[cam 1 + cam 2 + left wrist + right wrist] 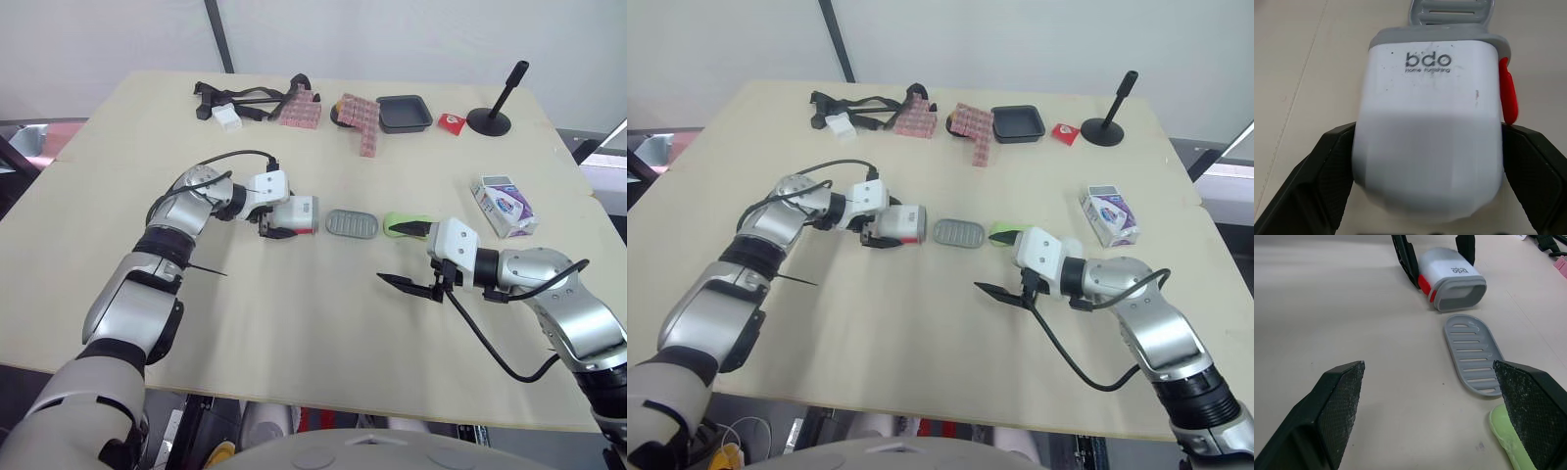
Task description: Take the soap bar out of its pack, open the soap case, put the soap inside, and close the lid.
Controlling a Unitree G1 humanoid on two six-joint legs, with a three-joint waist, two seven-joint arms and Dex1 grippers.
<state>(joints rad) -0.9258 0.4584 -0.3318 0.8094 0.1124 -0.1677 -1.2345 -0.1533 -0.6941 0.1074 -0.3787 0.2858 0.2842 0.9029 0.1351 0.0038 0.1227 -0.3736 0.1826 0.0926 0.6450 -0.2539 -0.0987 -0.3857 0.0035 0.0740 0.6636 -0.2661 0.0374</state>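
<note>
The white soap case, with a grey rim and a red latch, lies on its side with its open mouth toward a grey slotted insert beside it. My left gripper is shut on the case, one black finger pressed to each side. The green soap bar rests bare on the table just right of the insert. My right gripper is open and holds nothing, hovering low near the soap, and faces the insert and case. The soap pack lies at the right.
Along the far edge of the table sit black straps, a small white item, two red-checked packs, a black tray, a small red item and a black stand.
</note>
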